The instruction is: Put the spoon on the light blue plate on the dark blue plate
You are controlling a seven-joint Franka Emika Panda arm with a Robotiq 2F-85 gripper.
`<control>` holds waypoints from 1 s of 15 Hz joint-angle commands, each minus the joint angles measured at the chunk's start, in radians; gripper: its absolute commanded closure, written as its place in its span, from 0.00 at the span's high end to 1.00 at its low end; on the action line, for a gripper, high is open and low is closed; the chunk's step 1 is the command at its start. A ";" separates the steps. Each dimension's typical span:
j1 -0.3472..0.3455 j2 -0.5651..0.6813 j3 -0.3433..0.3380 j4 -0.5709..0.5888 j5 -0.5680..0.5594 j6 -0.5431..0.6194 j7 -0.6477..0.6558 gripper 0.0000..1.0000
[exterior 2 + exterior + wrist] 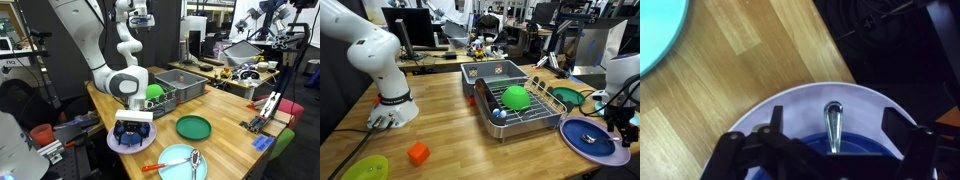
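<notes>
The dark blue plate [805,100] with its lavender rim lies at the table's edge, in both exterior views [148,143] [588,140]. In the wrist view a small silvery spoon [832,118] lies on it, handle toward the rim, bowl under my gripper. My gripper [832,135] hovers just above the plate, fingers wide apart on either side of the spoon, touching nothing; it also shows in both exterior views [132,132] [618,125]. The light blue plate [172,162] [655,30] lies beside it, and a silvery spoon-shaped thing [195,159] shows on it.
A dark green plate [193,127] lies behind the light blue one. A wire dish rack [535,112] holds a green bowl [515,97]; a grey bin [495,70] stands behind. An orange block [417,153] and a yellow-green plate [365,168] lie far off.
</notes>
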 commanded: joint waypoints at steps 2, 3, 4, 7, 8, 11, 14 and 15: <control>-0.050 -0.046 0.040 -0.046 0.090 0.052 -0.074 1.00; -0.059 -0.057 0.050 -0.059 0.120 0.070 -0.092 1.00; -0.067 -0.069 0.060 -0.072 0.152 0.087 -0.111 1.00; -0.079 -0.106 0.079 -0.113 0.232 0.139 -0.161 1.00; -0.081 -0.122 0.083 -0.130 0.253 0.153 -0.178 1.00; -0.088 -0.183 0.093 -0.189 0.316 0.198 -0.244 1.00; -0.092 -0.255 0.087 -0.238 0.386 0.196 -0.348 1.00; -0.099 -0.283 0.087 -0.250 0.438 0.170 -0.416 1.00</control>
